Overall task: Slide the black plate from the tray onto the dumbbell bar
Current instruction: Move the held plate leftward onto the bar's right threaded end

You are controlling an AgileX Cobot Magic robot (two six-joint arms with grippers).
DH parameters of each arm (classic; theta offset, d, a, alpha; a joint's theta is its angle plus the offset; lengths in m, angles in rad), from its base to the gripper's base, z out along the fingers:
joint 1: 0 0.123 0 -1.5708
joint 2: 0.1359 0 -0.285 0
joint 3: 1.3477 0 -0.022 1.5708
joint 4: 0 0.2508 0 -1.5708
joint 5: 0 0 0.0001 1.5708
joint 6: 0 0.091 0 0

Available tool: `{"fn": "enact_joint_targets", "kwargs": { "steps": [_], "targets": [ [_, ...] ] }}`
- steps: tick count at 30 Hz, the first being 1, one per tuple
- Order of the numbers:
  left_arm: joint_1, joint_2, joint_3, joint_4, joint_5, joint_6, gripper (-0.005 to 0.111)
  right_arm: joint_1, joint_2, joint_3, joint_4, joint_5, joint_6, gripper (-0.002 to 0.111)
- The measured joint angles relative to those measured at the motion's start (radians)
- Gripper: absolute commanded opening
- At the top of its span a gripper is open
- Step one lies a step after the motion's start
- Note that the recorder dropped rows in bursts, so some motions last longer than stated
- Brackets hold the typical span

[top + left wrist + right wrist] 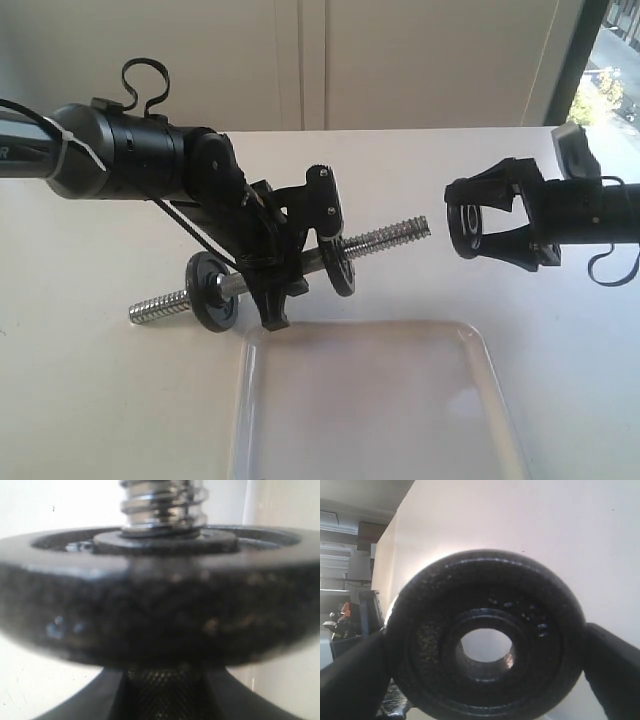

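Matte, rough black cast-iron round plate (425,645) with a central hole sits clamped in your right jaws, apart from the chrome threaded dumbbell bar (390,237) your left jaws grip.

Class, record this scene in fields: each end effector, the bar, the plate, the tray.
left end effector: shut on the dumbbell bar, between its two small discs
bar pose: tilted, free threaded end toward the right arm
right end effector: shut on the black plate by its edge
plate and bar: apart, plate not yet on the thread
tray: no plate in it
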Motion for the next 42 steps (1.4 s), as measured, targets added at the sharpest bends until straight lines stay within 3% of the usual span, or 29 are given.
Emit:
{"fn": "enact_joint_targets", "kwargs": {
  "steps": [8, 42],
  "targets": [
    [0.002, 0.0, 0.0, 0.003, 0.007, 0.003, 0.0, 0.072, -0.046, 0.0, -0.061, -0.011, 0.027, 0.0],
    [0.002, 0.002, 0.0, 0.004, 0.003, 0.001, 0.0, 0.118, -0.142, 0.011, -0.13, 0.01, 0.033, 0.0]
  ]
}}
